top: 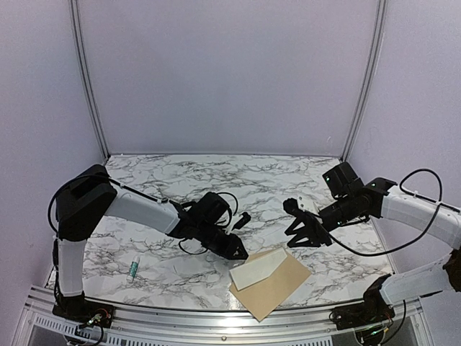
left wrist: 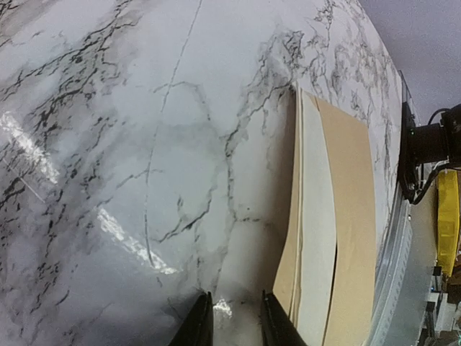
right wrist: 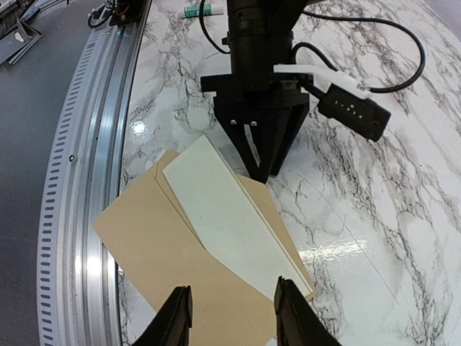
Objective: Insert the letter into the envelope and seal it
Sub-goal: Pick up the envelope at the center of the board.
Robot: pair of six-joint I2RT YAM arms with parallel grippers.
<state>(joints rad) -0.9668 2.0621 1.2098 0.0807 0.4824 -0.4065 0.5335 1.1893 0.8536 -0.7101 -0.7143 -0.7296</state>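
From above, you see the envelope [top: 277, 288] lying flat and skewed on the marble worktop [top: 216, 173], close to its near edge and right of centre. The letter [top: 256, 271] rests across the envelope's far-left part, pale side up. The left claw [top: 239, 254] is low over the marble just beside the letter's left end. The right claw [top: 295, 239] hangs just beyond the envelope's far corner. A small white tube [top: 133, 268] lies well off to the left. In the left wrist view, your left claw [left wrist: 234, 324] has its fingers [left wrist: 198, 328] a little apart over bare marble with nothing between them; the letter [left wrist: 317, 238] and the envelope [left wrist: 353, 202] lie just to the right. In the right wrist view, your right claw [right wrist: 234, 317] stands apart above the envelope [right wrist: 158, 245], holding nothing. The letter [right wrist: 223, 209] lies slantwise on it, one long edge looking tucked under the envelope's paper, though you cannot be sure how far. The left claw [right wrist: 259, 169] points down at the letter's far edge.
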